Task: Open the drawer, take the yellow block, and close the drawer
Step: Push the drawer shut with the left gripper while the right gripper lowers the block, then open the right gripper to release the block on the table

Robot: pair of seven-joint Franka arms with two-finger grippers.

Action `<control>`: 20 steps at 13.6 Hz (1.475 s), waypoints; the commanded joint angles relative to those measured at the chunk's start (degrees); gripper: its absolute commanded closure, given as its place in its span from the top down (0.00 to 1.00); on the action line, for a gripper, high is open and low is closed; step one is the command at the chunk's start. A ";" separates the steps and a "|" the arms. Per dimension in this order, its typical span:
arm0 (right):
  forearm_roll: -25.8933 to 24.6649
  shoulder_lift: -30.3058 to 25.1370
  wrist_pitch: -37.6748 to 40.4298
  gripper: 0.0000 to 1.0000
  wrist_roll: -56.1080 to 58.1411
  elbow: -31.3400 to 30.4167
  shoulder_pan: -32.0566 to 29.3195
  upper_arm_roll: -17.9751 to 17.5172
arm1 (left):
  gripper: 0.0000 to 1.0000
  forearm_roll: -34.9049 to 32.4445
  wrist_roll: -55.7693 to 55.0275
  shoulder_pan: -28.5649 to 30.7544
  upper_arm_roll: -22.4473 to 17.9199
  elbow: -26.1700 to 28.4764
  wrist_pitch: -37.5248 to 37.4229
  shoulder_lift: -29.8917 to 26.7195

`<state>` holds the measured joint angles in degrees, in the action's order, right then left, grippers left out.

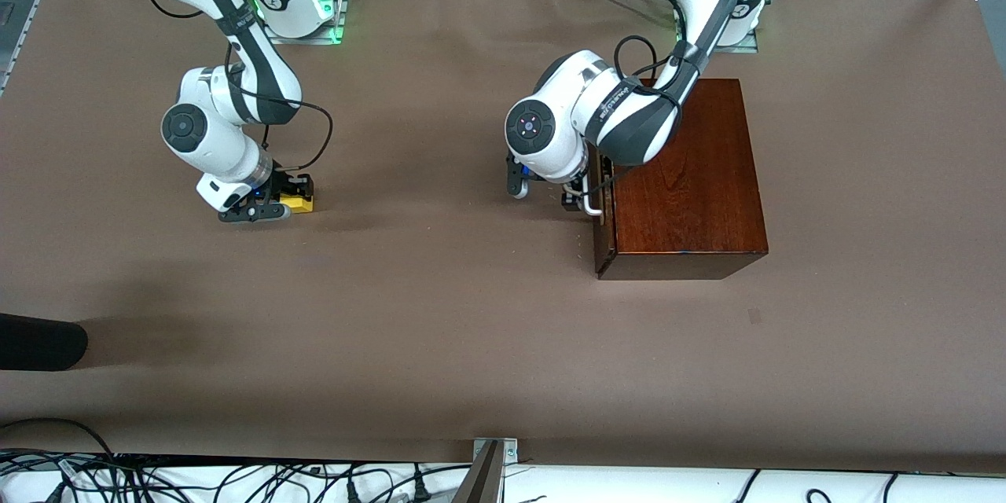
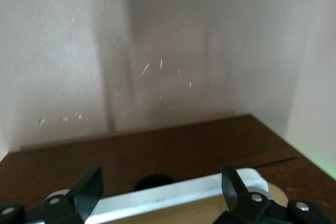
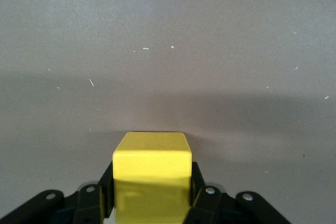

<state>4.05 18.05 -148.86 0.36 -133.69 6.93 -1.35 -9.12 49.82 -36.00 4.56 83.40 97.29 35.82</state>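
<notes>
Two white robot arms are working over a brown bench (image 1: 440, 346). The right pincer (image 1: 267, 203) is sitting low at the bench surface toward the right arm's end, and its black fingers (image 3: 206, 195) are pressing both sides of the yellow block (image 1: 299, 203). The right wrist view shows the cube (image 3: 152, 179) squarely between the pads, resting on or just above the bench.

Toward the left arm's end stands a glossy dark wooden box (image 1: 684, 181). The left pincer (image 1: 544, 190) is positioned at the drawer (image 1: 603, 196) front, its fingers (image 2: 86, 187) spread wide on either side of the white bar handle (image 2: 173, 195). The drawer appears nearly or fully pushed in; only a thin strip of pale wood is showing in the left wrist view.

Judging from this, the closing step is in hand. To do it well, the left pincer should be pushing straight along the drawer's travel, meeting the handle or front evenly so the tray does not skew and jam. Steady, gentle pressure matters, since a hard shove could slide the whole box across the bench. The right arm should simply be setting the block down on the bench and letting go of it.
</notes>
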 commanded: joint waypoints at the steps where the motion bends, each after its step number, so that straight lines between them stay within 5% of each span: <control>1: 0.52 0.05 -1.43 0.15 -0.27 -0.87 -0.61 -0.50 | 1.00 -2.21 1.07 -0.03 -0.08 -1.05 -2.11 -0.66; 3: 0.52 0.23 -2.22 0.87 -0.27 -0.61 -0.61 -0.50 | 1.00 -2.21 1.07 -0.03 -0.08 -1.40 -1.93 -0.84; 4: 0.52 -0.64 -1.88 1.00 -0.19 -0.35 -0.61 -0.50 | 1.00 -1.87 0.98 0.06 -0.08 -1.92 -1.93 -1.36; 8: 0.17 -7.05 5.03 1.00 0.17 2.72 -0.60 -1.03 | 1.00 -1.69 0.89 0.58 -0.16 -2.10 -1.93 -7.76; 12: -0.09 -8.73 19.18 1.00 0.78 14.56 -0.52 -2.08 | 1.00 -1.43 1.86 9.26 0.18 -6.04 -3.24 -13.57; 16: -1.31 -9.00 34.12 1.00 3.77 27.13 -0.52 -1.99 | 1.00 -1.60 1.16 15.07 -1.83 -15.18 -11.94 -14.29; 20: -3.08 -14.69 46.70 1.00 3.77 32.35 -0.43 -1.82 | 1.00 -0.99 -8.30 20.09 -5.77 -15.46 -14.05 -15.51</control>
<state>1.77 6.92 -107.72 3.21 -102.45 6.95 -2.92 -9.78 47.22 -16.96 0.44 69.18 85.80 20.43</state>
